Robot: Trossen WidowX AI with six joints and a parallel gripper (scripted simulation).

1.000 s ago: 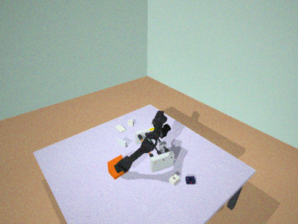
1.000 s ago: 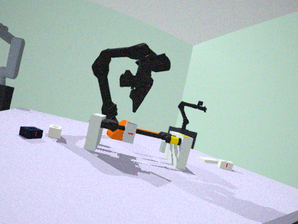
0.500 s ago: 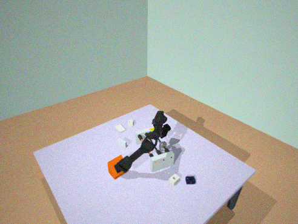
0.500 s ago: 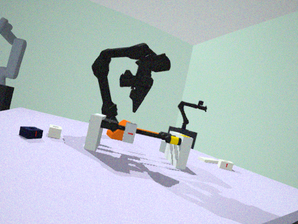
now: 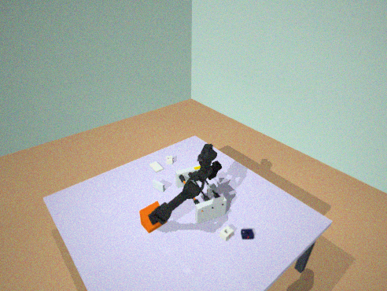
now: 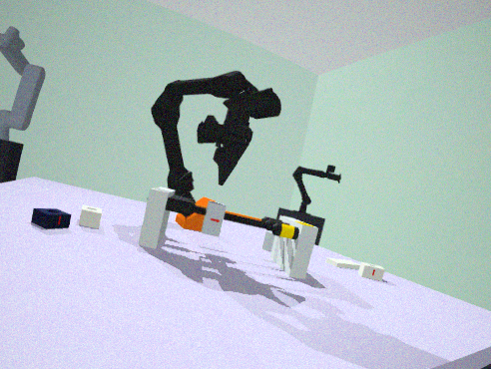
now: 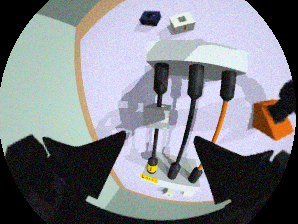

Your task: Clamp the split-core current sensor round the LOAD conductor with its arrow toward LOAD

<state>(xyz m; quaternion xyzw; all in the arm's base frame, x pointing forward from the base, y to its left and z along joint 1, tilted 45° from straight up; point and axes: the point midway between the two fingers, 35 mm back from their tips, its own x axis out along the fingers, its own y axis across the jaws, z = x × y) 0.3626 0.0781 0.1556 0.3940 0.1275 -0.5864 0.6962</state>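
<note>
Sensor is up off the surface, sitting on the black LOAD conductor, between the two pale end blocks. The conductor enters one side and comes out the other. Red mark visible on its outer face in the exterior view; can't read which way the arrow points, and can't tell if it's latched. Yellow LOAD marker is at the far-post end of the same conductor, apart from the sensor.

Hand is wide open, nothing in it. Fingertips point down, above the conductors, clear of the sensor.

Middle black conductor and orange one run alongside, nothing clamped on either that I can see. Navy block and white block sit near each other, beyond one end block. Orange base is off to the side.
</note>
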